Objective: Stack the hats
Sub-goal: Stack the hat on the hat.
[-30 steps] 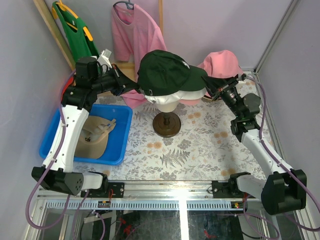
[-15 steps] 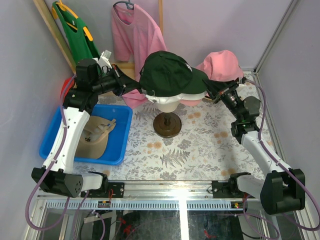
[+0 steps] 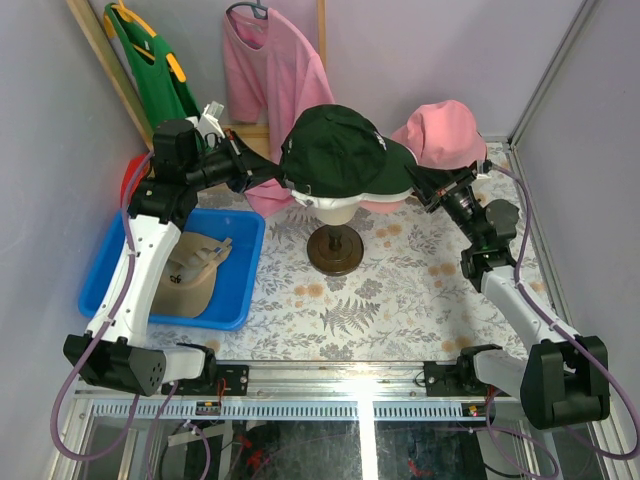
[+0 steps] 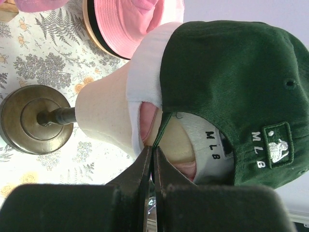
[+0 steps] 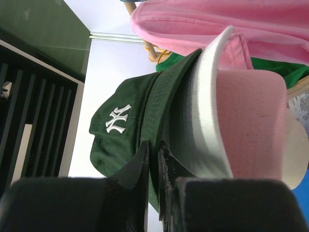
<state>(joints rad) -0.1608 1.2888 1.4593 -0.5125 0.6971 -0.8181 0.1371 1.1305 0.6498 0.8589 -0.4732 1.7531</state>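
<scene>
A dark green fabric baseball cap [image 3: 340, 150] is seated over a pink-and-white fabric cap [image 4: 147, 72], both carried on a smooth beige mannequin head [image 4: 104, 116] that is mounted on a dark round stand [image 3: 333, 250]. The green cap's rear edge is pinched by the closed left gripper [image 4: 152, 153], and its brim is clamped between the narrowly parted fingers of the right gripper [image 5: 154, 150]. A pink fabric bucket hat [image 3: 445, 135] is seen just behind the brim, and a tan cap [image 3: 190, 275] is lying in a blue plastic bin [image 3: 100, 290].

Our left gripper [image 3: 276, 180] touches the back of the dark green cap [image 3: 340, 148], and our right gripper [image 3: 420, 186] touches its brim. The cap sits on the mannequin head [image 3: 335, 209].
</scene>
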